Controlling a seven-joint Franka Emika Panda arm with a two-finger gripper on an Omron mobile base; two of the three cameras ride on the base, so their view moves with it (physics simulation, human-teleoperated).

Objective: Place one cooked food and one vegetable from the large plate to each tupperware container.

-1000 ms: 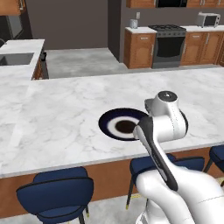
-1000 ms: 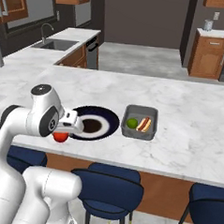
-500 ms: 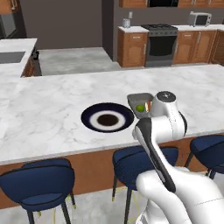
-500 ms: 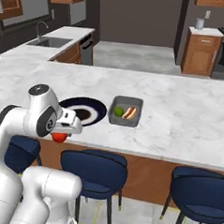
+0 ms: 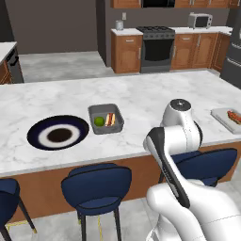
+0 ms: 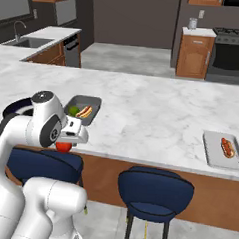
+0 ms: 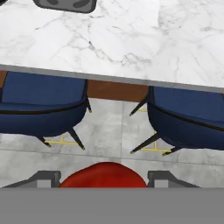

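Two grey tupperware trays sit on the marble island, well apart. The near tray beside the large dark plate carries a green round vegetable and a hot dog side by side. The far tray, off toward the right end of the counter, has a single hot dog in it and bare floor beside that. The plate shows its pale ring and a dark centre, with no food visible on it.

The gripper hangs off the front edge of the counter, above the blue bar stools, and its fingers are wide apart around a red round piece, tomato-like. From the hand camera that red lump sits snug between both tips, with the counter edge and grey floor beyond it.
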